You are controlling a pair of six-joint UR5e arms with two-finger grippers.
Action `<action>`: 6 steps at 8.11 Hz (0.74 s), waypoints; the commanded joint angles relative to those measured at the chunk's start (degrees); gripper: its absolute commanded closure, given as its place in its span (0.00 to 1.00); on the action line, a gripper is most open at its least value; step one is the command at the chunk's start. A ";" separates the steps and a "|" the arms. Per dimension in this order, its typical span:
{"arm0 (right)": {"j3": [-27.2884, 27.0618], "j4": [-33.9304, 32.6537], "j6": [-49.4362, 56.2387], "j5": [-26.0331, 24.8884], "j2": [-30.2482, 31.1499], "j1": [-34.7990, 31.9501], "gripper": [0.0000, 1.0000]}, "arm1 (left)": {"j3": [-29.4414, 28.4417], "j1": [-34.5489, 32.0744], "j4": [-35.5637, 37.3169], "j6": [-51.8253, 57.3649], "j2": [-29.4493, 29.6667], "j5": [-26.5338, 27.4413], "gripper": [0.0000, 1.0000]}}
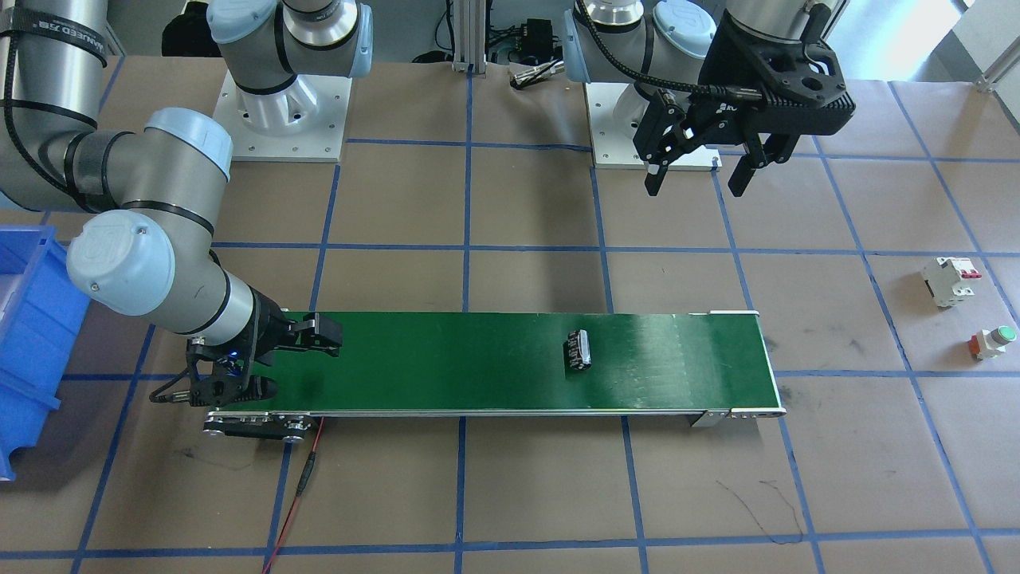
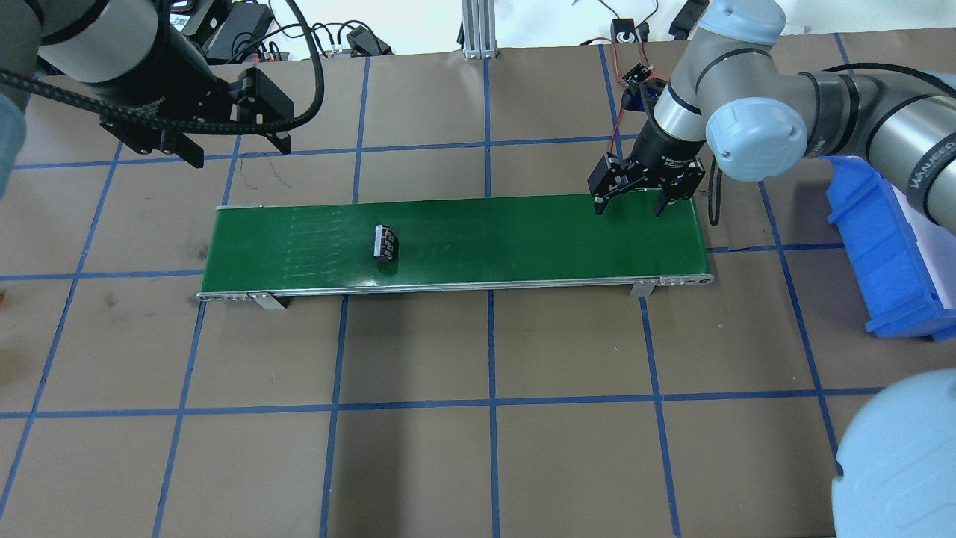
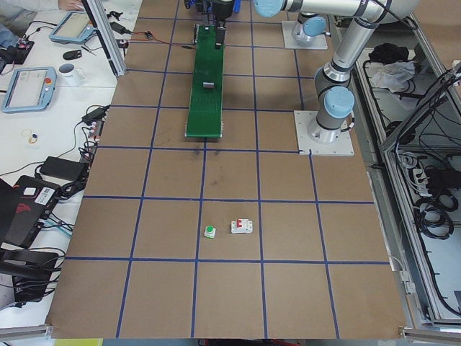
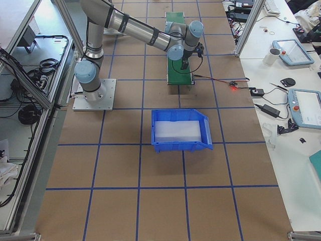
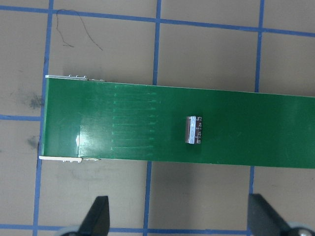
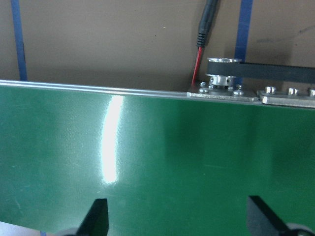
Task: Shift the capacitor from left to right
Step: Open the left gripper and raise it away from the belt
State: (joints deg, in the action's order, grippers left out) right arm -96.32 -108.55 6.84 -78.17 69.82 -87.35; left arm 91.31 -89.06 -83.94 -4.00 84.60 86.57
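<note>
The capacitor (image 1: 579, 349), a small black cylinder with a silvery end, lies on its side on the green conveyor belt (image 1: 446, 359). It also shows in the overhead view (image 2: 385, 243), on the belt's left part, and in the left wrist view (image 5: 194, 129). My left gripper (image 2: 240, 149) is open and empty, raised above the table behind the belt's left end, apart from the capacitor. My right gripper (image 2: 629, 208) is open and empty, low over the belt's right end. The right wrist view shows only bare belt (image 6: 157, 162) between its fingers.
A blue bin (image 2: 889, 246) stands on the table to the right of the belt. A white breaker (image 1: 951, 281) and a green-topped push button (image 1: 994, 341) lie on the paper beyond the belt's left end. A red cable (image 1: 307, 478) runs from the belt's right end.
</note>
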 commanded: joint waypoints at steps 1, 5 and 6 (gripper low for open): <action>0.00 0.18 0.28 0.12 -0.30 -0.01 0.00 | -8.12 0.91 -2.62 0.40 3.35 -0.70 0.00; 0.00 2.20 -2.34 0.21 -0.56 0.08 0.00 | -16.51 0.29 -6.41 0.40 6.54 -0.70 0.00; 0.00 2.20 -3.14 0.12 -0.74 0.08 0.00 | -16.42 0.29 -6.50 0.57 6.54 -0.44 0.00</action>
State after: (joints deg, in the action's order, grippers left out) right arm -96.33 -106.61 5.53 -78.02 69.34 -87.28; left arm 75.33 -88.82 -90.08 -3.59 90.84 85.77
